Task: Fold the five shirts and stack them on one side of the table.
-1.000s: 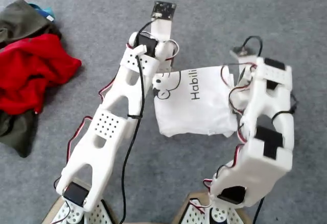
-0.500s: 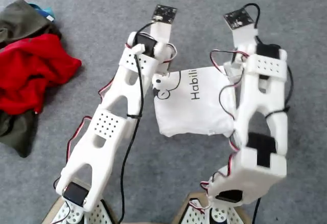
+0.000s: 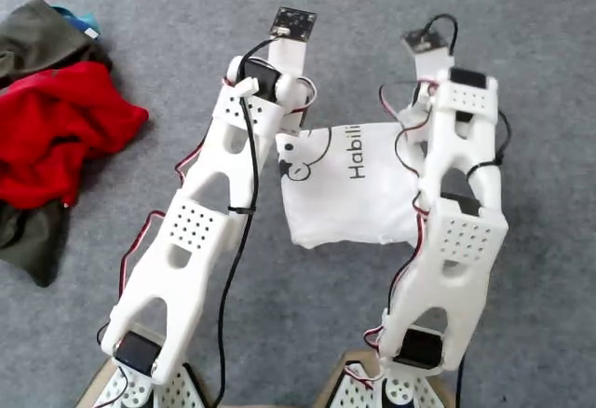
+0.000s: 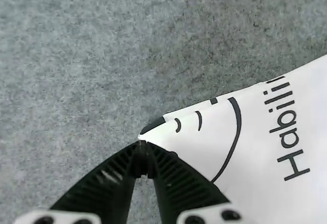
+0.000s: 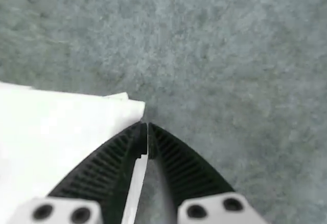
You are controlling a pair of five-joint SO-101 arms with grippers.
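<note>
Within the last second the right arm [image 3: 456, 231] swings up from a folded, drawn-back pose and stretches forward along the right edge of the white shirt [image 3: 349, 189]. Its wrist now stands over the shirt's far right corner. The left arm [image 3: 214, 194] barely shifts and stays at the far left corner. The left tool [image 4: 144, 155] is closed, pinching the printed corner of the cloth at its tips. The right tool [image 5: 146, 132] is also drawn together, but empty, moving over the white cloth just short of the corner. The shirt lies partly folded on the grey worktop [image 3: 521, 54] between the two arms. With both tools at the far corners, the pair looks set to open. The red shirt [image 3: 65, 129] and the dark garments [image 3: 37, 31] around it lie heaped at the far left, not yet folded.
</note>
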